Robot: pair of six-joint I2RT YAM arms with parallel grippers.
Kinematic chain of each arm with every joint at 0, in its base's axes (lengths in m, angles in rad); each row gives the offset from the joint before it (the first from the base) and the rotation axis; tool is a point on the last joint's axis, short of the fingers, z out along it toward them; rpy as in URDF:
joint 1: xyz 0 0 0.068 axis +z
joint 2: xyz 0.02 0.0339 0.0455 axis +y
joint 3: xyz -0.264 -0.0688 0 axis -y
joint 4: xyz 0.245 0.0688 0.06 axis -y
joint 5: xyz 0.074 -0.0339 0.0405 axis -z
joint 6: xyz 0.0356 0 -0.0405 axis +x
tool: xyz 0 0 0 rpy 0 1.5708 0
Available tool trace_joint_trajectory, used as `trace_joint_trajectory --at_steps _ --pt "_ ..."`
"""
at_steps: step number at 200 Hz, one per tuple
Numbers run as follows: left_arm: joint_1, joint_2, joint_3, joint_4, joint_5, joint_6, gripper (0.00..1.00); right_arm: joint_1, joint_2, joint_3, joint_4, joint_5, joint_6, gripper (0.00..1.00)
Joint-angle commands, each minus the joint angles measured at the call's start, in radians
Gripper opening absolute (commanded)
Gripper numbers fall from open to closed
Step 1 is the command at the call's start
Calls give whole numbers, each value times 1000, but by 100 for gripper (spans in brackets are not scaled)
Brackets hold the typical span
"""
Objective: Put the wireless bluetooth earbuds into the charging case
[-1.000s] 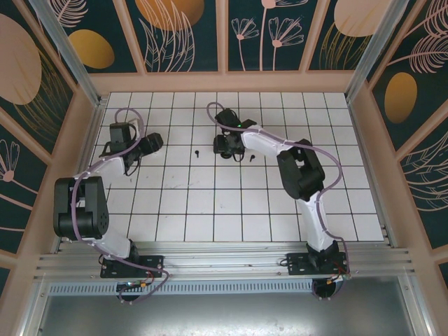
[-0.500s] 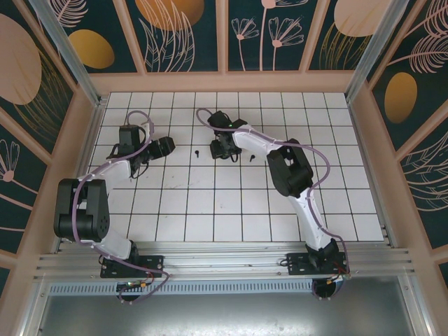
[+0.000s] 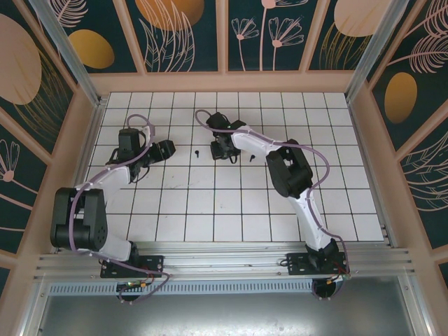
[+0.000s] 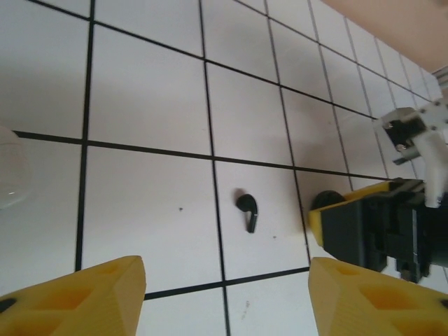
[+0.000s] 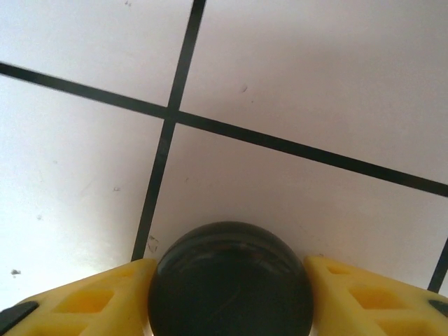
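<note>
**Right gripper** [image 5: 229, 297]
- Jaws: closed onto the charging case [image 5: 231, 269], a dark round body set between the two yellow fingers [image 5: 91, 294] and touching both.
- Beyond the jaws: white tiled table [image 5: 315, 84]. Black grout lines [image 5: 280, 143] cross just ahead of the case.

**Left gripper** [image 4: 224, 287]
- Jaws: wide apart, with yellow tips at either lower corner of the wrist view.
- Ahead of the gap, roughly centred: one black earbud [image 4: 248, 211], lying on a tile just right of a grout line, apart from both tips.
- Further out, right of the jaws: the right gripper, yellow and black, low over the table.
- Far left, cut by the frame edge: a whitish rounded object [image 4: 10, 168], kind not discernible.

**Overhead view**
- The black earbud lies between the two grippers.
- A second black earbud [image 3: 250, 158] lies near the right gripper, on its opposite side, on the table.
</note>
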Motion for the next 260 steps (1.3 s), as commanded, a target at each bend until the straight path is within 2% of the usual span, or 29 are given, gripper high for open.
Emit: trace_joint_trajectory --at_steps 1,40,73,102,124,153,183,260 --pt "-28 -56 -29 67 12 0 58 -11 -81 -85 35 -125 114 51" --pt "-127 -197 -117 223 -29 15 57 -18 -293 -244 187 -191 264 49" --pt "-295 -326 -198 409 -80 54 57 -16 -518 -395 329 -205 394 48" --pt "-420 -382 -243 525 -185 78 61 30 -710 -498 406 -104 480 48" --pt "-470 -385 -285 678 -204 45 62 76 -832 -564 455 -47 536 48" --pt "-578 -358 -284 798 -232 76 63 129 -951 -641 507 -6 611 48" --pt "-617 -322 -278 910 -229 43 63 176 -1042 -700 536 38 663 48" --pt "-659 -237 -210 927 -223 42 54 241 -1138 -793 598 73 746 48"
